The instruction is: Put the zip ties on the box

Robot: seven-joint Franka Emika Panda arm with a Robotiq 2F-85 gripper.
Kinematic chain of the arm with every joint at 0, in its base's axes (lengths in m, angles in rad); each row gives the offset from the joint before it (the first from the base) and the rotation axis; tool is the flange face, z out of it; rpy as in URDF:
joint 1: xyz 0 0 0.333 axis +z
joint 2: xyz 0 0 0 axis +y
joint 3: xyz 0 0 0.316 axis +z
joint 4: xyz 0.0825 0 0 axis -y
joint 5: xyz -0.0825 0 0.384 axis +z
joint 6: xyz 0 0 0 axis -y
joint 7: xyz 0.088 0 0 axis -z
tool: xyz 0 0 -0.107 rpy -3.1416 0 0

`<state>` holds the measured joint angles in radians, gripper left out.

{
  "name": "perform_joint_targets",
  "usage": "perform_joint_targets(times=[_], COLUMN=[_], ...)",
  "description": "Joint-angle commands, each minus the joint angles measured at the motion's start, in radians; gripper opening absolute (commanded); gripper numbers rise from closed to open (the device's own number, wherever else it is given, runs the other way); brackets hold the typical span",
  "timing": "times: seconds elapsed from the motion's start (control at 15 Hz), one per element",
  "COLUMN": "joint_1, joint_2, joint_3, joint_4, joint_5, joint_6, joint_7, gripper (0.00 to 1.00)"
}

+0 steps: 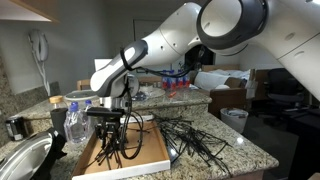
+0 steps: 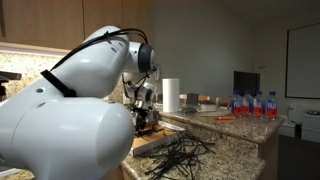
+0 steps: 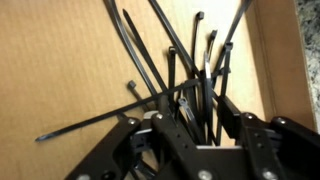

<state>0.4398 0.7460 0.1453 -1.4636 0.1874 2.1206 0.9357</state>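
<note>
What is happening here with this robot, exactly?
The robot arm has its pincer over the box, with a bunch of zip ties below it reaching into the box. Whether the pincer grips them, I cannot tell. A larger pile of zip ties lies on the counter beside the box.

One box [image 1: 150, 152], two clumps of zip ties [image 1: 200, 142], one paper towel roll [image 2: 171, 95].

**Zip ties [image 3: 175, 75] fan across the cardboard box [image 3: 60, 60]**

The black ties splay over the box's brown floor near its right wall. The gripper [image 3: 188, 125] straddles the bunch's base, jaws seemingly parted. A speckled countertop [image 3: 308, 60] shows beyond the wall.
</note>
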Motion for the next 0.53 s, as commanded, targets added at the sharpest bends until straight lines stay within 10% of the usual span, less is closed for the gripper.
perform_joint_targets(times=[0.0, 0.47], joint_1=[-0.038, -0.013], joint_2=[-0.089, -0.358], joint_3=[0.018, 0.002], joint_4=[-0.183, -0.488], joint_5=[0.100, 0.077], joint_6=[0.169, 0.464], joint_7=[0.037, 0.038], gripper=[0.86, 1.00])
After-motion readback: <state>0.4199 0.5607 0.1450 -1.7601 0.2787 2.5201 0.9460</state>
